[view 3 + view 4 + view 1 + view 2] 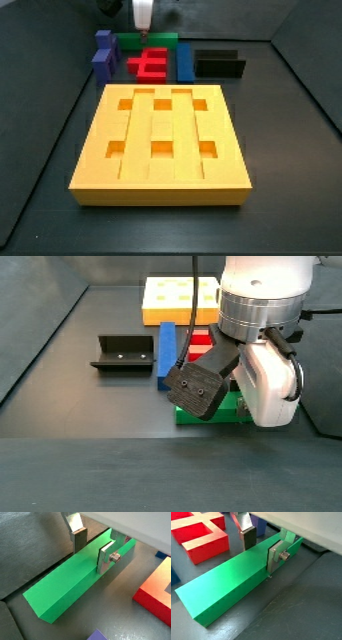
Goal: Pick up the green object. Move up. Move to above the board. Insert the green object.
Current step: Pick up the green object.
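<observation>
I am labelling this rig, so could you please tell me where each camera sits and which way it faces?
Wrist view: on the wrist, looking down at the green bar straddled by the end effector; fingers show.
Wrist view: the same bar and end effector, red block beside.
Side view: beyond the yellow board, facing the far blocks; end effector high up.
Side view: opposite end, the arm filling the front, board behind.
Both side views share the board.

Gripper astride bar — apparently behind board.

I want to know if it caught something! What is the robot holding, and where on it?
The gripper straddles the green object near one end, jaws on both sides. Whether it truly grips cannot be told.
</observation>
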